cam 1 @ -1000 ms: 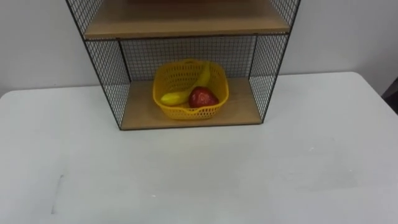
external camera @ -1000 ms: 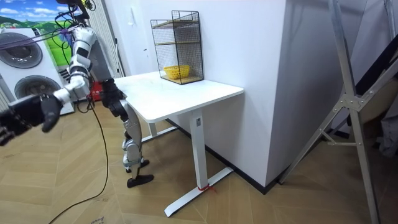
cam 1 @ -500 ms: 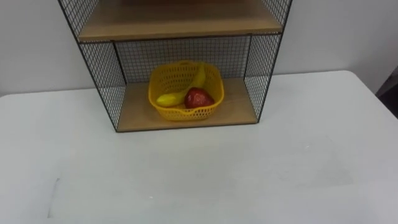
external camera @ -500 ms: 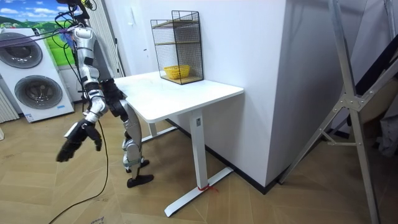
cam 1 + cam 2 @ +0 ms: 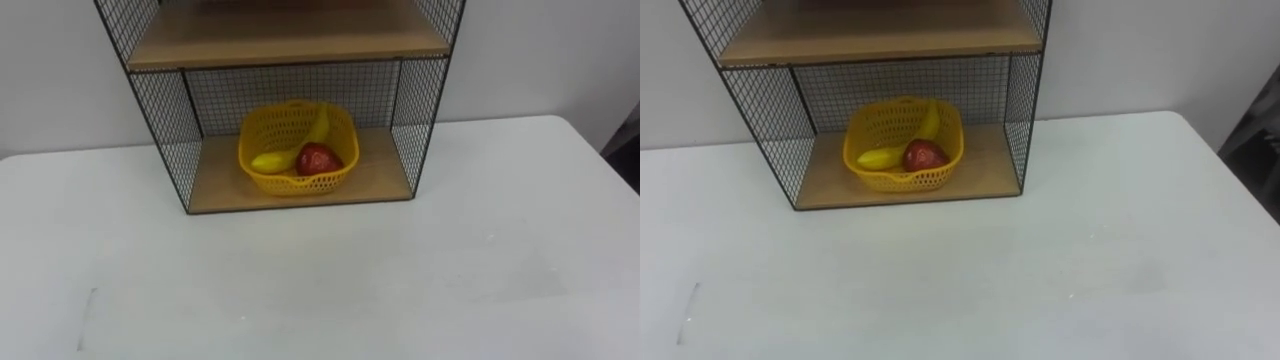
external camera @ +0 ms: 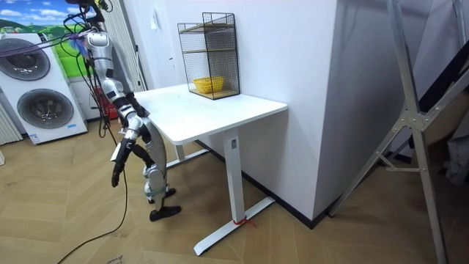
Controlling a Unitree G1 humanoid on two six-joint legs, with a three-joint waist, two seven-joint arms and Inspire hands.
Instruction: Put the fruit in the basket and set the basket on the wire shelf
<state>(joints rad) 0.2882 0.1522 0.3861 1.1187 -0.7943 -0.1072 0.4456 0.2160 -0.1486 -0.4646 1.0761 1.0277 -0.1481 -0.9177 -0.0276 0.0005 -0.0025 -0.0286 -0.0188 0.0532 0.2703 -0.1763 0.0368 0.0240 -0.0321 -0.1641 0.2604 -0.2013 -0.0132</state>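
The yellow basket (image 5: 300, 182) is seen on the lower board of the wire shelf (image 5: 168, 130), which stands at the back edge of the surface (image 5: 400, 270). The banana (image 5: 274, 158) and the red apple (image 5: 318, 158) are held inside the basket. The task is judged as good as done, so little is left to spoil.

The chief risk is taken to be a knock. The robot is seen standing at the surface's front edge, and one robot hand (image 6: 117, 172), probably the right by the body's facing, is hung low beside that edge, well apart from the basket. If that arm were lifted carelessly, the edge could be struck from below and the light shelf jolted. The banana is leaned against the basket's back rim and might be tipped out by such a jolt. The basket is set back from the board's front edge, so a slide off is thought unlikely.

That hand's fingers are open. The shelf's top is cut off by the eye views' upper edge. The fruit's lower parts are hidden behind the basket's wall.
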